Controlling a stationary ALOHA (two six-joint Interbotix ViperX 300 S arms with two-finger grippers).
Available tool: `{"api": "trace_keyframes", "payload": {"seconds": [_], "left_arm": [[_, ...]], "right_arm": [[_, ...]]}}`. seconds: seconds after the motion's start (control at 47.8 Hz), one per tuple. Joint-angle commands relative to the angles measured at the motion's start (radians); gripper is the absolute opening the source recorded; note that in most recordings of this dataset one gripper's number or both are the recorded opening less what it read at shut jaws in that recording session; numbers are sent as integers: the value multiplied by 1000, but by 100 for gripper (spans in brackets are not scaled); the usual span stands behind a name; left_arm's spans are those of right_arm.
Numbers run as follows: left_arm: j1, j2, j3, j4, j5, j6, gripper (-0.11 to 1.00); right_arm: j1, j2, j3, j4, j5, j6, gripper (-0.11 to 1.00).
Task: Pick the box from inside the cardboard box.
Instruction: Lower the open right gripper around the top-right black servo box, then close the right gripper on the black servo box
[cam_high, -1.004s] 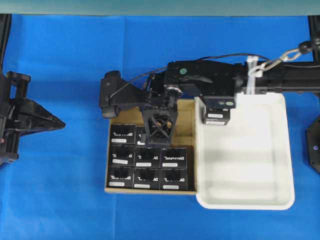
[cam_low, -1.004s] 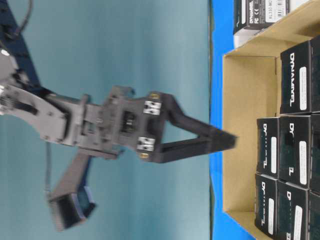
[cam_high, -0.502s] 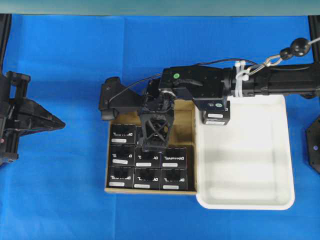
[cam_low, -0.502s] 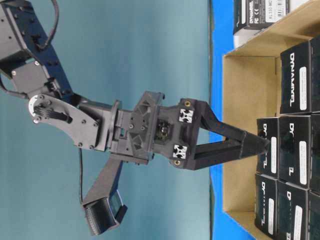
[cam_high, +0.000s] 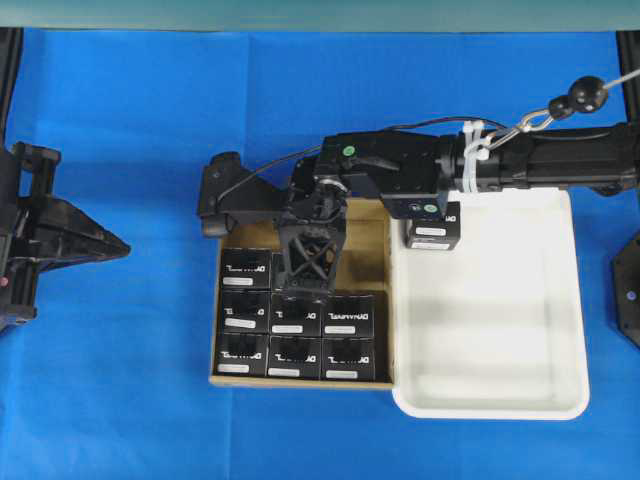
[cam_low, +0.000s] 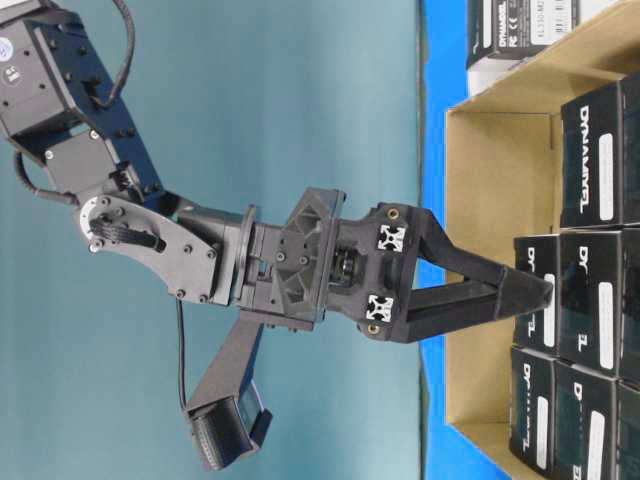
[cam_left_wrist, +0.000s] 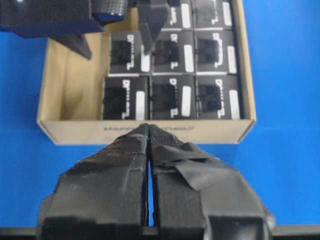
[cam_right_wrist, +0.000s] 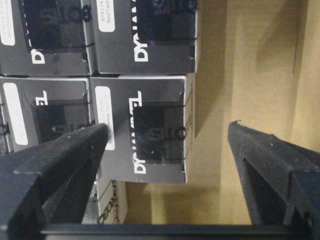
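The box (cam_right_wrist: 145, 132) being targeted lay in the carton (cam_high: 375, 240), in the far row of the packed black boxes, with bare cardboard floor on one side of it and identical boxes against its other sides. In the wrist view it was framed between the two fingers (cam_right_wrist: 60, 150) of the right tool (cam_high: 307, 262), which were spread wide and gripped nothing. One finger was over the seam with the neighbouring box, the other over the bare floor. The step in hand was judged to be the final descent before closing.

For this to be done well, the tool should be lowered straight, so that the seam-side finger slips into the narrow gap and does not land on the neighbour's lid. The grip should be closed only once the pads are well down the box's sides, and the lift kept vertical so that adjacent boxes are not dragged.

One box (cam_high: 432, 232) already sat at the far left corner of the white tray (cam_high: 560, 300) to the right. The left tool (cam_left_wrist: 149, 165) was held clenched and empty over the blue desk (cam_high: 120, 380), off to the left of the carton.
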Motion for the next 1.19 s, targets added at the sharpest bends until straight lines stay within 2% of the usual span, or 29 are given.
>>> {"api": "trace_keyframes", "payload": {"seconds": [0.0,0.356,0.565,0.9,1.172], "left_arm": [[2,3,-20,2,-8,0,-1],[3,6,-20,2,-8,0,-1],[3,6,-20,2,-9,0,-1],[2,6,-21,2,-9,-2,-1],[-8,3,-20,2,-8,-3,-1]], "right_arm": [[3,9,-2,3,-9,-3,98],[-43,12,2,-11,-20,-6,98],[-64,12,0,-21,2,-51,98],[-54,3,-20,0,12,-57,98],[-23,3,-89,3,107,-61,98]]}}
